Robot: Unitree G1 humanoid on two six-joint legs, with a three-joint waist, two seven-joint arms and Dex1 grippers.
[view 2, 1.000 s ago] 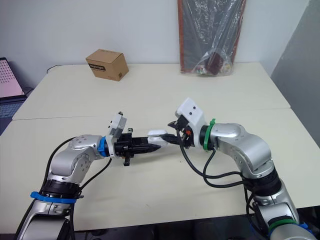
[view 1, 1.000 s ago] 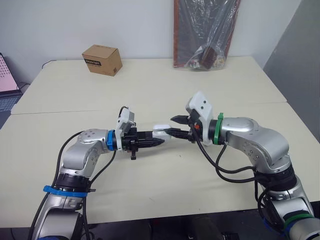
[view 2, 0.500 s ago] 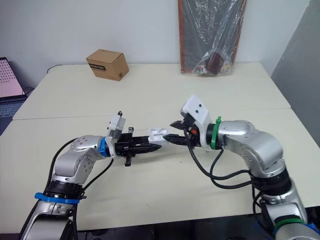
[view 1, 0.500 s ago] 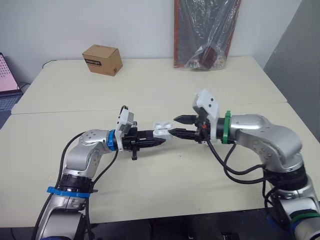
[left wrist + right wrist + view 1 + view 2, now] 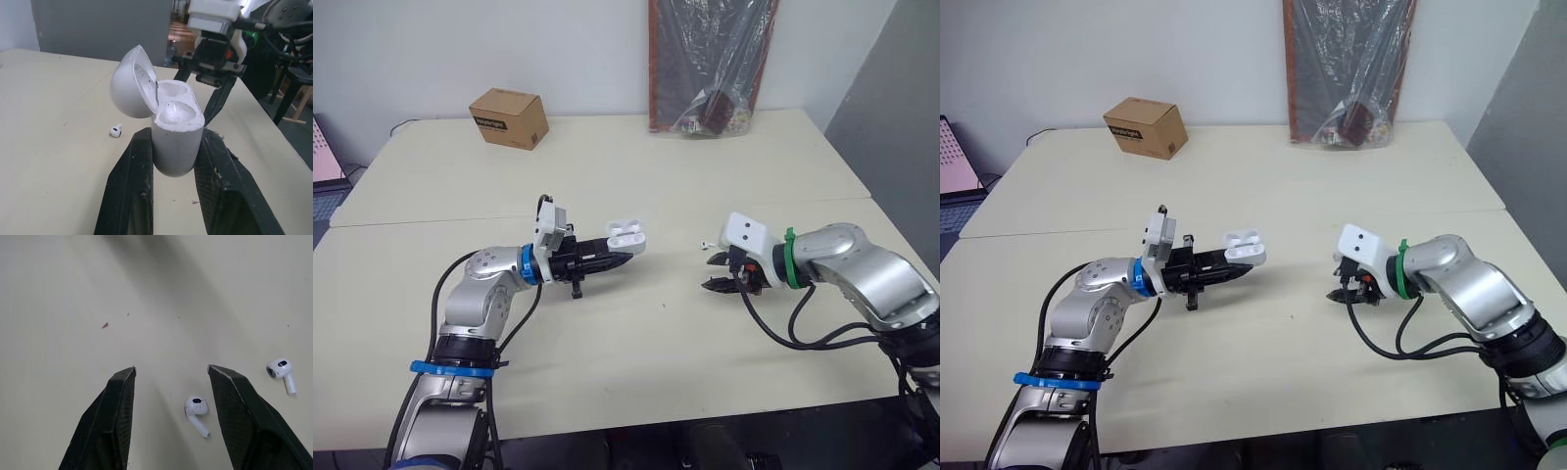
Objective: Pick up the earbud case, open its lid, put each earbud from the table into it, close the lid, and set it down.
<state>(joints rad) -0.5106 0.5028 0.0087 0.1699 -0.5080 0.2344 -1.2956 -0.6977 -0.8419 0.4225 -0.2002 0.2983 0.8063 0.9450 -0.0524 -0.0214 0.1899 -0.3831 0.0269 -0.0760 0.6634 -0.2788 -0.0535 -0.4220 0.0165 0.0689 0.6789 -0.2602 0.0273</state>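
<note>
Cream tabletop (image 5: 607, 372) is your whole workspace. A plastic bag (image 5: 710, 64) leans on the wall at its one o'clock edge and a cardboard box (image 5: 510, 117) sits at eleven, both well clear of the work.

Your left gripper (image 5: 622, 260) is clamped on the earbud case (image 5: 177, 129), holding it upright above the middle of the table. The lid is swung open and, as far as the left wrist view lets you see, both sockets are empty.

Your right gripper (image 5: 171, 369) hangs low over the table at the case's three o'clock, well apart from it, with its jaws spread and nothing between them.

Two earbuds lie on the table. One earbud (image 5: 196, 410) sits under the span of the open fingers, nearer one finger than the other. The second earbud (image 5: 281, 369) lies just outside that finger.

The likely trouble is the pinch. Close off-centre and the near finger meets the bud first, so it can skid or flick away, perhaps into its neighbour. Its rounded head and thin stem give the pads little to hold, so it could twist and then not seat in its socket. Jolt the left arm and the lid may drop shut.
</note>
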